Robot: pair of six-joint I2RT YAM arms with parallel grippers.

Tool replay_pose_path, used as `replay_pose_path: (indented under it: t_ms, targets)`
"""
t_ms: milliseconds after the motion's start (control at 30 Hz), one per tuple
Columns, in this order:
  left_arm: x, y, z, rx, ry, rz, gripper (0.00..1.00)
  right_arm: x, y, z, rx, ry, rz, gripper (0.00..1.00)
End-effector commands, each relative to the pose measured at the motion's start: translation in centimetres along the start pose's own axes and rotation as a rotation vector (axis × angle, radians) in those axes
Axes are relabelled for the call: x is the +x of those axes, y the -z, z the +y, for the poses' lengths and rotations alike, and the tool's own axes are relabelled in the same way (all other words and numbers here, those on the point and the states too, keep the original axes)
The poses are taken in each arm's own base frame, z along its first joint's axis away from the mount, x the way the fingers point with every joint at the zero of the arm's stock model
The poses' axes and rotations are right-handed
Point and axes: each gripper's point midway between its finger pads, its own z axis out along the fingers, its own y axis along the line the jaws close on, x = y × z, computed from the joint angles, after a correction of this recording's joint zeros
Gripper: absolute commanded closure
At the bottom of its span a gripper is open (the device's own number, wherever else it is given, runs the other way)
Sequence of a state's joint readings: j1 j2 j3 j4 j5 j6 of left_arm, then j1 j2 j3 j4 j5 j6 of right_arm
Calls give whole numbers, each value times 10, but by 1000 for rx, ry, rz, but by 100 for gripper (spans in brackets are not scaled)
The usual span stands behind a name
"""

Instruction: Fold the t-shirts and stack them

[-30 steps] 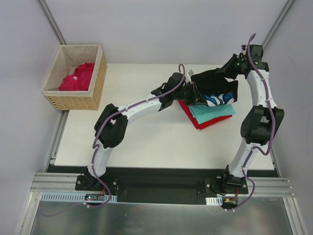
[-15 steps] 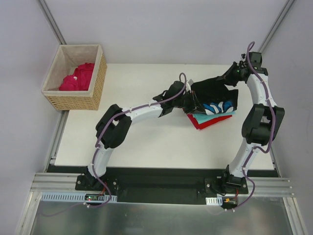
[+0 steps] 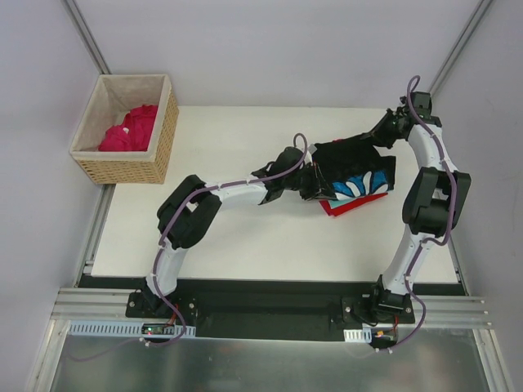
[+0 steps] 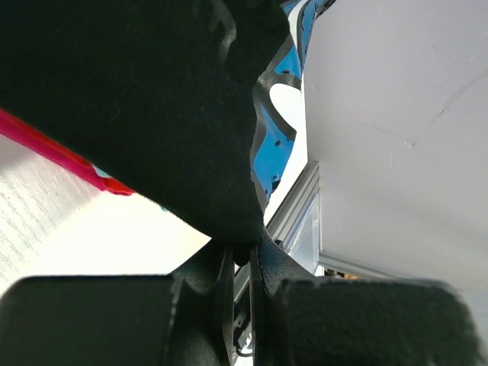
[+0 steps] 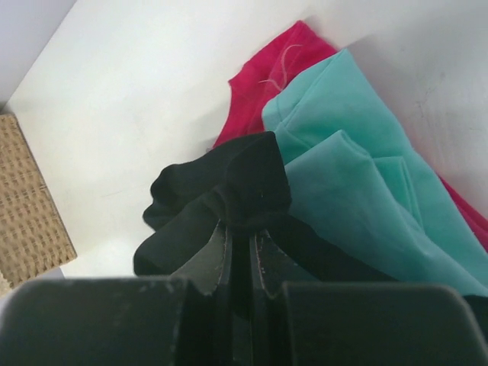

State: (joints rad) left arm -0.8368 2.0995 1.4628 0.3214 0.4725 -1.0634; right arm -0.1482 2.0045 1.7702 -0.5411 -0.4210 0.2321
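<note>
Now both pincers [image 3: 316, 181] [image 3: 381, 131] grip black shirt [image 3: 351, 159] (seemingly aloft).

From above, you see the black shirt [image 3: 351, 163] covering the stack, with only a corner of the red shirt [image 3: 347, 206] peeking out (the teal shirt [image 5: 358, 160] shows clearly only in the right wrist view). There the basket [image 5: 27, 206] is cut off by the left edge.

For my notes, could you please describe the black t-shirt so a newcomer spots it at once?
On the white table, look right of centre. The black t-shirt is held there, pinched by both arms' jaws. Unlike the plain red shirt and teal shirt beneath, it bears a blue-and-white print.
</note>
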Motion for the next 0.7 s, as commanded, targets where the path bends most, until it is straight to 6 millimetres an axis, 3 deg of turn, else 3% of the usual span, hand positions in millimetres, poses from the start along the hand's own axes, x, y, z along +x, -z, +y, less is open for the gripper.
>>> replay_pose_path:
  t_ms: [0, 100, 133, 167, 200, 233, 267, 300, 333, 400, 433, 500, 533, 667]
  targets:
    - [8, 23, -47, 124, -50, 28, 100, -25, -6, -1, 11, 15, -111, 99]
    - [10, 24, -47, 134, -50, 36, 100, -28, -9, -4, 21, 18, -113, 99]
    - [11, 24, -47, 136, -50, 37, 95, -31, -9, -2, 18, 22, -120, 97]
    - [13, 24, -47, 141, -51, 47, 71, -31, -10, -3, 21, 21, -118, 88]
    - [13, 24, -49, 147, -53, 51, 50, -32, -11, -4, 29, 23, -124, 62]
    - [14, 24, -50, 153, -51, 55, 11, -33, -11, -5, 34, 25, -127, 49]
    - [16, 25, -52, 164, -55, 66, 1, -33, -12, -6, 36, 27, -131, 33]
    - [18, 25, -52, 165, -58, 70, 1, -37, -7, -5, 37, 33, -150, 9]
    - [18, 26, -50, 162, -57, 69, 1, -39, -4, -2, 35, 47, -162, 1]
    - [17, 34, -60, 184, -82, 55, 1, -42, 8, -2, 72, 70, -202, 3]
    - [18, 38, -62, 188, -92, 52, 1, -50, 31, 17, 57, 133, -271, 3]
    - [16, 49, -75, 197, -139, 41, 1, -50, 53, 29, 67, 184, -342, 3]
    - [13, 55, -88, 213, -164, 38, 1, -49, 77, 53, 34, 220, -386, 3]
    - [15, 77, -118, 219, -219, 76, 1, -33, 118, 95, -38, 275, -409, 3]
